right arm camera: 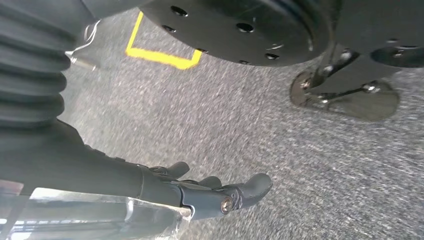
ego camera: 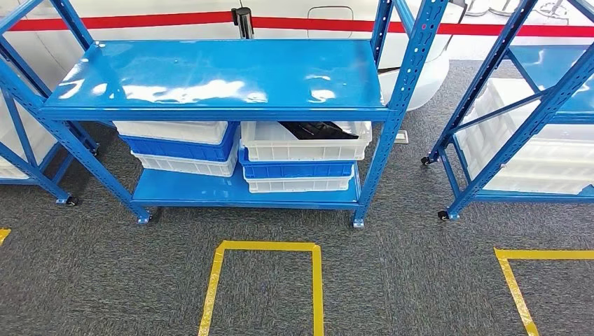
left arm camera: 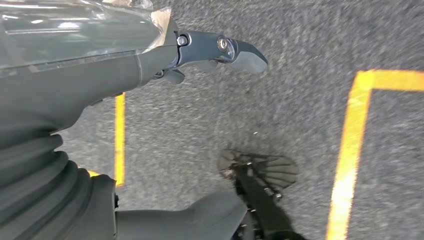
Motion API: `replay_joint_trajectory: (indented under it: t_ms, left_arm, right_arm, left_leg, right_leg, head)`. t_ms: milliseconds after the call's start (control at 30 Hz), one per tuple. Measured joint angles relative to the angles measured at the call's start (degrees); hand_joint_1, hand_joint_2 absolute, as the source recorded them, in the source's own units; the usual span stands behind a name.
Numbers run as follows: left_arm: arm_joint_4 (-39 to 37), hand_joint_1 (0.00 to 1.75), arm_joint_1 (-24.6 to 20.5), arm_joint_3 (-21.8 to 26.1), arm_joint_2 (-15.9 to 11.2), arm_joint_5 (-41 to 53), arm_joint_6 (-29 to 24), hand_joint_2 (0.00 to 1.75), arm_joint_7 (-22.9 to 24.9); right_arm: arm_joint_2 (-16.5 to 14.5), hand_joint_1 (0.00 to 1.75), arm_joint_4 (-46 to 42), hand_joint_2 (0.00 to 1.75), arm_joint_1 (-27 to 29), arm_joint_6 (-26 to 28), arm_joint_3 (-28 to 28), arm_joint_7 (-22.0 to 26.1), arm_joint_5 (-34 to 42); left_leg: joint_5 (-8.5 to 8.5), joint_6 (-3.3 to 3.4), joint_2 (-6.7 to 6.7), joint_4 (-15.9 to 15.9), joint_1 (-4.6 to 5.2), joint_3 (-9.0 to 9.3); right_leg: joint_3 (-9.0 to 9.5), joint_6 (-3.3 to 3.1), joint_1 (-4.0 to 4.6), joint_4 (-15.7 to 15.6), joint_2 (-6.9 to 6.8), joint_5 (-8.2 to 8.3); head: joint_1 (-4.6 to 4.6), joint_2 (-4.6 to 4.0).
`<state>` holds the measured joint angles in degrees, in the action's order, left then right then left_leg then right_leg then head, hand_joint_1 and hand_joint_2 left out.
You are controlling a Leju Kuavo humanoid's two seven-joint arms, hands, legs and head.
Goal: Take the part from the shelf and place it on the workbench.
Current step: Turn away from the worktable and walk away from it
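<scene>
Facing the blue shelf (ego camera: 217,73), both hands down and holding nothing.

I see the black part (ego camera: 316,129) lying in the top white bin (ego camera: 306,148) on the right side of the lower level, on top of a blue bin (ego camera: 298,169) and another white one. To its left stands a second stack of bins (ego camera: 178,147). My left hand (left arm camera: 220,52) hangs over the grey carpet (left arm camera: 280,115) with fingers stretched out and apart, nothing in it. My right hand (right arm camera: 220,192) hangs the same way, fingers loosely extended, without any object. Yellow tape (ego camera: 263,246) marks a square on the floor before the shelf.
</scene>
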<state>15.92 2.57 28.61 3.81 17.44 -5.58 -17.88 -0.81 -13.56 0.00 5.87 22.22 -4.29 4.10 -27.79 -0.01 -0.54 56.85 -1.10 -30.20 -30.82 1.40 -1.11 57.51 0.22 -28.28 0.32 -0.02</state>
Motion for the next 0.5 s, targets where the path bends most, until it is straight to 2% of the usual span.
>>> replay_joint_trajectory:
  t_ms: [33,500]
  left_arm:
    - [0.51,0.00,0.49,-2.20,-0.28,-1.40,0.44,0.00,1.43]
    - [4.43,0.00,3.87,-19.32,-2.15,-12.44,3.82,0.00,12.67]
  right_arm:
    - [0.07,0.00,-0.67,0.00,0.65,-0.54,-1.71,0.30,-0.35]
    - [0.48,0.00,-5.80,0.00,6.12,-4.14,-14.85,2.87,-2.95]
  left_leg:
    - [0.00,0.01,0.00,0.01,0.06,-0.01]
    - [-0.03,0.11,0.01,0.02,0.12,-0.10]
  right_leg:
    - [0.03,0.01,-0.07,0.00,-0.02,0.00]
    - [0.08,0.02,-0.15,-0.01,-0.06,0.01]
  head:
    - [0.00,0.00]
    - [-0.01,0.00]
